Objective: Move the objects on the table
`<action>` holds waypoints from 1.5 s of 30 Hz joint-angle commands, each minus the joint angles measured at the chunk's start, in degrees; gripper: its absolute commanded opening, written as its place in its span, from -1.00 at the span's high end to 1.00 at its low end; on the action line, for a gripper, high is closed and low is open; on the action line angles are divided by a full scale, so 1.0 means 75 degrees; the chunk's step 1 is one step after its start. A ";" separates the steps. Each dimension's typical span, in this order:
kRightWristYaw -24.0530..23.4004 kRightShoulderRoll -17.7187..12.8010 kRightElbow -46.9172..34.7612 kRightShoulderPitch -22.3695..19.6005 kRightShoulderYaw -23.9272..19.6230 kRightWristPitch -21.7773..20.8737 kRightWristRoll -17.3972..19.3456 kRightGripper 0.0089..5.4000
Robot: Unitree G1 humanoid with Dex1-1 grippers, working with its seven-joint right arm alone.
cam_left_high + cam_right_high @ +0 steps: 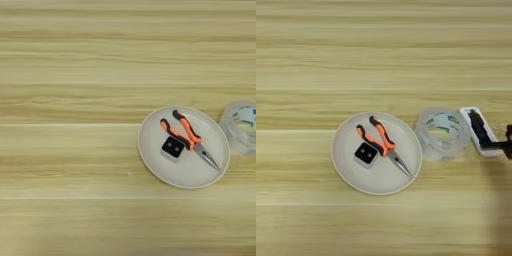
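The two black-fingered jaws of the right gripper (491, 142) are being seen only in the right eye view, at the right edge, over the small white remote with a grey screen (478, 131); one finger (478, 129) is lying along the remote's long axis, which runs far-left to near-right. Whether the jaws are holding it cannot be told. The clear tape roll (442, 133) is sitting just left of the remote, and the round cream plate (346, 167) further left on the light wood-grain bench (306, 60) is carrying the orange-handled pliers (381, 142) and small black square block (366, 153).

Only a faint shadow (497, 195) lies on the table (306, 60) at my right edge. Everything else I see belongs to the task.
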 commanded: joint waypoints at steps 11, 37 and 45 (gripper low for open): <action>0.0069 0.0489 -0.1823 -0.0371 0.1770 0.0033 0.0088 -1.00; -0.0105 0.1319 -0.1701 0.0282 0.4457 -0.0514 -0.1497 -1.00; 0.0342 0.1419 -0.1674 0.0415 0.4594 0.0085 -0.0803 -1.00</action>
